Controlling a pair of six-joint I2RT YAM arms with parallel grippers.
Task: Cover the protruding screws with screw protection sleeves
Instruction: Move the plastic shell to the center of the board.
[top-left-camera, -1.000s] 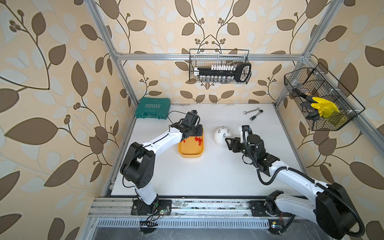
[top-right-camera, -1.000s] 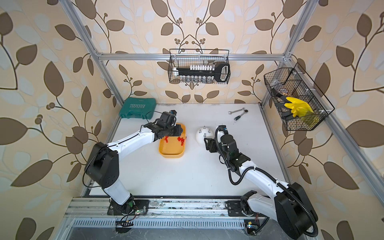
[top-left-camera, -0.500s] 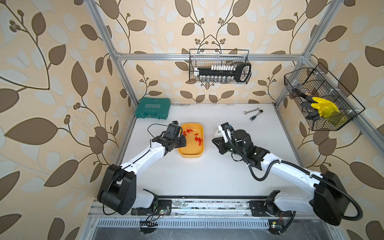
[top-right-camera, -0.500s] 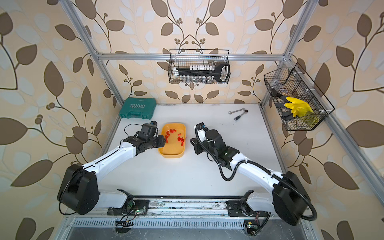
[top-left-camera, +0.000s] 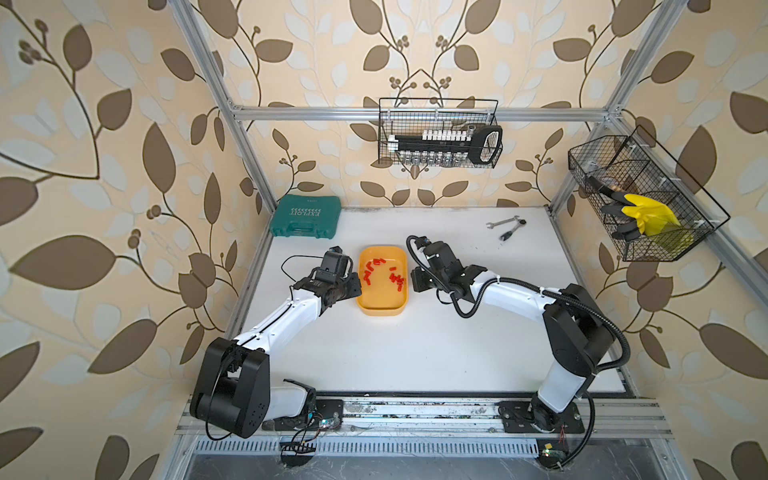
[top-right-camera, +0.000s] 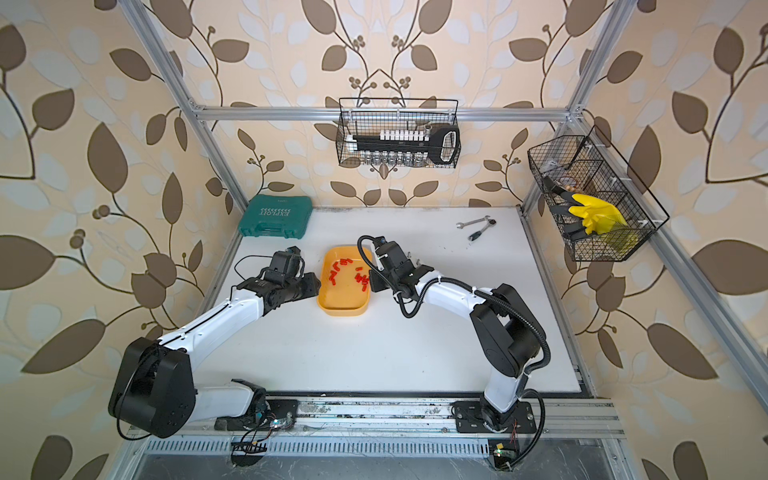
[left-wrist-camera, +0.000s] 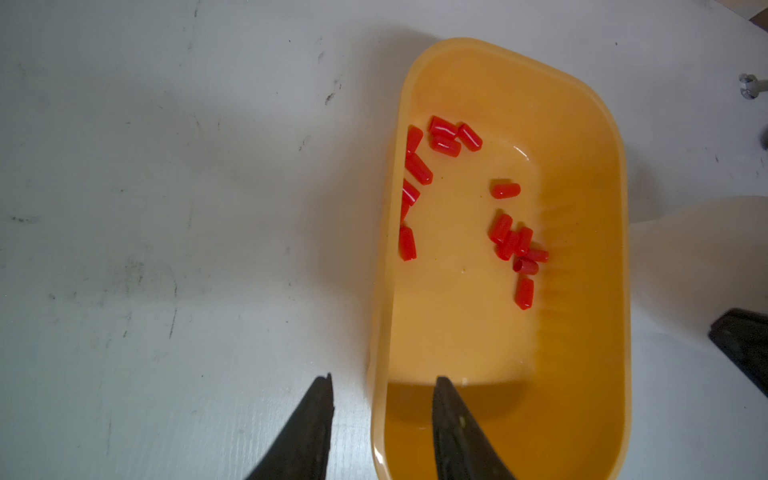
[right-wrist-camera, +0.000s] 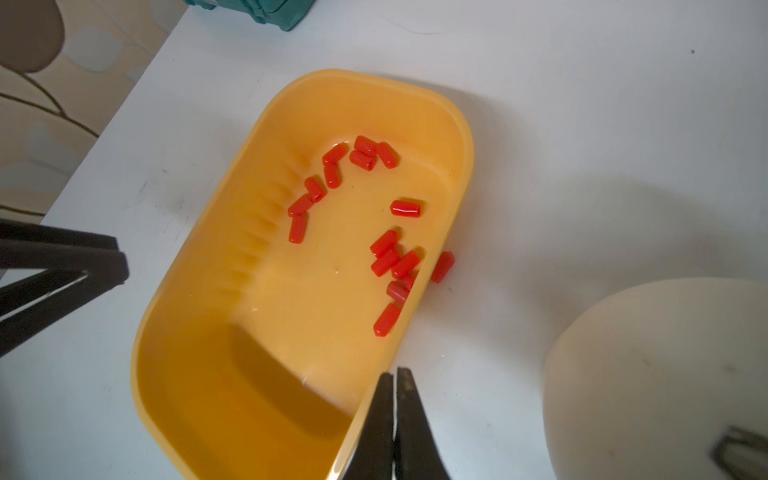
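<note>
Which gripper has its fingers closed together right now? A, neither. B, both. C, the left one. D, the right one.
D: the right gripper shows its fingers pressed together in the right wrist view, while the left gripper has its fingers apart, one on either side of the wall of the yellow tray.

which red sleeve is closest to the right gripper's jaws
The red sleeve at the end of the cluster along the yellow tray's wall nearest the right gripper; all the others lie farther off.
</note>
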